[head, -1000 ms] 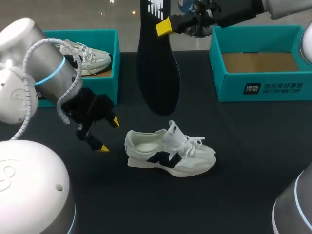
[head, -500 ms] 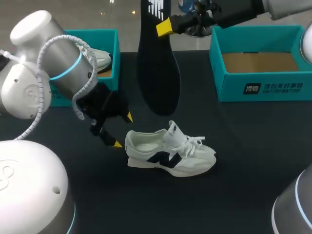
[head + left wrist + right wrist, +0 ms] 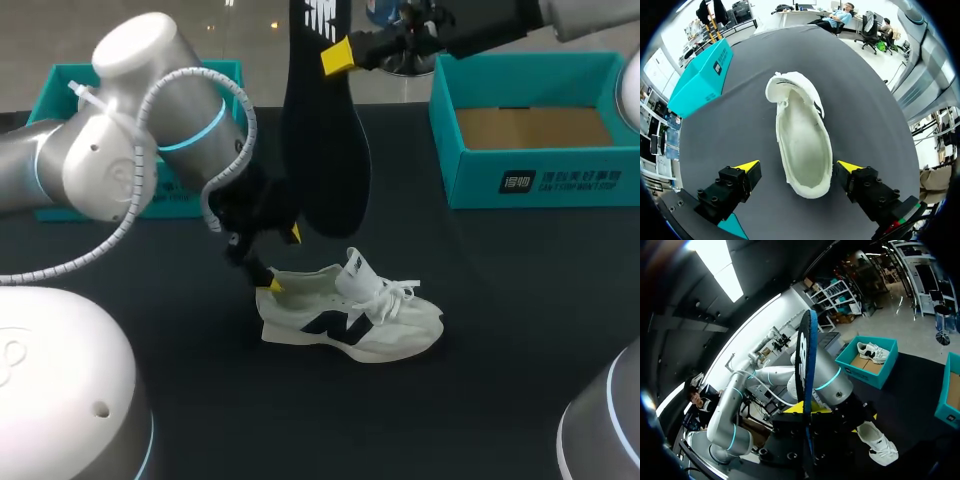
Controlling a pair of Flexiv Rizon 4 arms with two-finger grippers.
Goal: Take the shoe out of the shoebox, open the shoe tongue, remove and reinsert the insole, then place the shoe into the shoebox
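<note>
While the right gripper (image 3: 338,55) pinches the flat black insole (image 3: 325,150), the left gripper (image 3: 799,165) gapes astride the white shoe (image 3: 360,325).

Boxes (image 3: 545,182) (image 3: 65,75), seemingly shoes (image 3: 350,320) (image 3: 872,352): two; insole (image 3: 325,150): one

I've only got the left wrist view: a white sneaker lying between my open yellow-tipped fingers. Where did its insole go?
Observer: The right gripper holds the long black insole upright above the table, pinched near its top end.
Operator: Is it touching the shoe?
Observer: No. In the head view its lower end hangs clear of the white sneaker, above the heel half.
Operator: Which box is free for the shoe?
Observer: The teal cardboard shoebox on the right side of the table shows only its bare brown floor.
</note>
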